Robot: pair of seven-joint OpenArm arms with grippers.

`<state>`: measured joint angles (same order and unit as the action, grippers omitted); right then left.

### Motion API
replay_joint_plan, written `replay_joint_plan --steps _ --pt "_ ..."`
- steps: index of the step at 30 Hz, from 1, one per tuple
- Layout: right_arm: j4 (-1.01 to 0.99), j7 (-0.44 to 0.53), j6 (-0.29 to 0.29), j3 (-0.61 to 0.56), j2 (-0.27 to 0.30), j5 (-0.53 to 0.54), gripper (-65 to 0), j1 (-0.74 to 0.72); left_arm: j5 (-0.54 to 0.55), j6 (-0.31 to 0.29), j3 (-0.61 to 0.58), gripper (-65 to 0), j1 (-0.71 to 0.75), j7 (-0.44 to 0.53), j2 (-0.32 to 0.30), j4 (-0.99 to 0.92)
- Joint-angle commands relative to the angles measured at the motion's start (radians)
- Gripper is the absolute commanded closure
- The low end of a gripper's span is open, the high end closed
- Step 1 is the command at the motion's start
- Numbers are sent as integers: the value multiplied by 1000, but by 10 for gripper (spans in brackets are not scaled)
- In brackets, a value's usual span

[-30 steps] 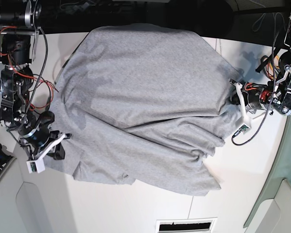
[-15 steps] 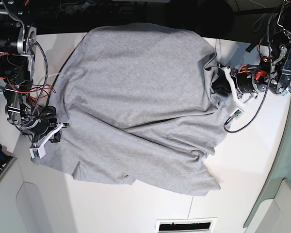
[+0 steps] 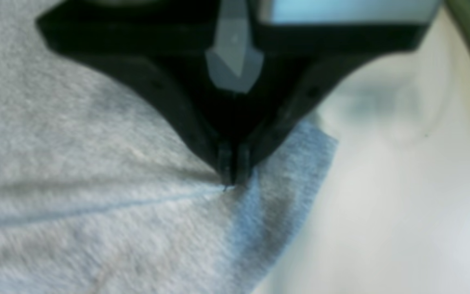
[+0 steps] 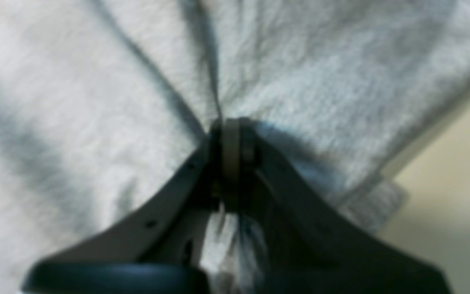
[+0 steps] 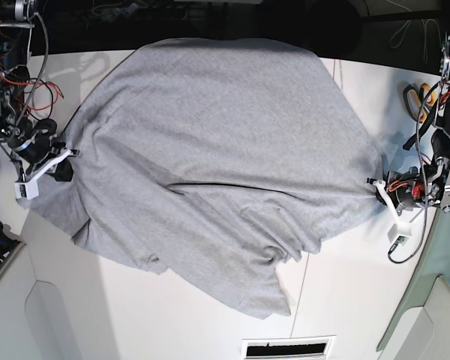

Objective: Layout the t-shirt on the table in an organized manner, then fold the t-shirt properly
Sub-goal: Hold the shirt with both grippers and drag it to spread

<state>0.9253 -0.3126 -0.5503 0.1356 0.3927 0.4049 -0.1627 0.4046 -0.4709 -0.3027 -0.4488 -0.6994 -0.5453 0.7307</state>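
The light grey t-shirt [image 5: 217, 150] lies spread across the white table [image 5: 352, 300], plain side up, with folds at the lower middle. No lettering shows. My left gripper [image 5: 376, 190], on the base view's right, is shut on the shirt's right edge. In the left wrist view its tips [image 3: 231, 179] pinch the fabric [image 3: 96, 196] by a hem. My right gripper [image 5: 66, 161], on the base view's left, is shut on the shirt's left edge. In the right wrist view its tips [image 4: 231, 126] clamp a gathered pleat of cloth [image 4: 300, 81]. The shirt is pulled taut between them.
A grey-green panel [image 5: 442, 277] borders the table at the right. A white vent slot [image 5: 289, 349] sits at the front edge. Scissors with orange handles [image 5: 418, 96] lie at the far right. The shirt's top hangs over the dark back edge [image 5: 225, 30].
Both grippers have moved outward, pulling the shirt wider. The left gripper went right and down, the right gripper up and left. The bunched right side has flattened and the lower folds shifted left.
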Motion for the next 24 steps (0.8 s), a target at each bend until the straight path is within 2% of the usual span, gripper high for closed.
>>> replay_joint_plan --steps 1,5,9,13,17,21,24 --pt "38 -71 -4 0 9 10 0 29 -27 18 -4 0 -26 -38 2 -25" --pt "172 -140 -4 0 -15 85 0 150 -63 65 -4 0 -119 -35 25 -72" --pt "253 -127 -4 1 -52 82 0 222 -66 79 -4 0 -186 -35 29 -81" --pt "333 -75 -3 35 -77 82 0 216 -35 70 -4 0 -237 -76 26 -72" --pt "393 -69 -3 98 -94 81 0 162 101 55 -4 0 -220 -115 -19 28" --pt "385 -45 8 106 -108 25 0 46 214 -37 -4 0 -164 -155 -61 119" --pt "319 -43 8 88 -118 -32 0 -86 239 -65 -4 0 -114 -165 -62 130"
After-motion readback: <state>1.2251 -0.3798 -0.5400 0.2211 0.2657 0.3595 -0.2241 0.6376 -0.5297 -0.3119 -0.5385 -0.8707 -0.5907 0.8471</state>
